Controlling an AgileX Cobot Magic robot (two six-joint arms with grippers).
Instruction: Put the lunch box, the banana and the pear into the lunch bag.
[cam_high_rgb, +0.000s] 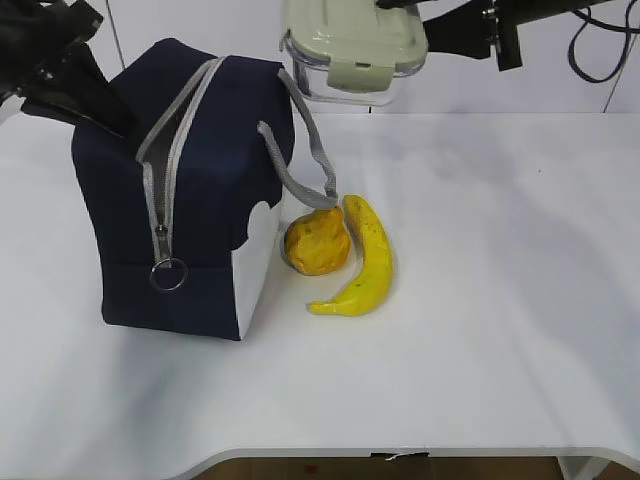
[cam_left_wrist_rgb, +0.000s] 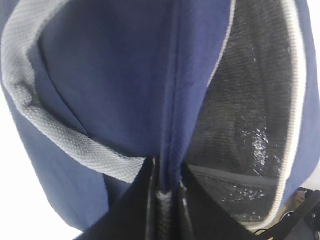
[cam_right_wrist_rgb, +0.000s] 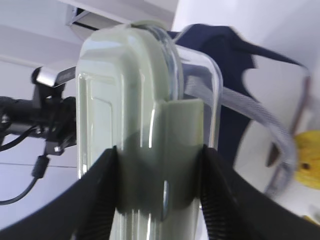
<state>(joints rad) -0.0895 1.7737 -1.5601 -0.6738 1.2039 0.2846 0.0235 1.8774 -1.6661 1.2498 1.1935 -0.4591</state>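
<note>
White tabletop (cam_high_rgb: 500, 300), rounded front edge — pale wall (cam_high_rgb: 560, 95) behind, even light

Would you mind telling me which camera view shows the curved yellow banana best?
The exterior view: the curved yellow banana lies whole on the white table, beside the lumpy yellow-orange pear. The right wrist view catches only blurred yellow at its right edge, fruit unidentifiable. The left wrist view shows none of it.

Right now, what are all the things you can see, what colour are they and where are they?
Boxy navy fabric lunch bag: one, navy and white, unzipped, left on the table.
Clear lunch box with sage-green lid: one, held in the air behind the bag.
Lumpy yellow-orange pear: one, beside the bag.
Long curved yellow banana: one, right of the pear.
White table: one.
Left gripper: black, clamped on the bag's opening edge.
Right gripper: black, holding the lunch box.
</note>
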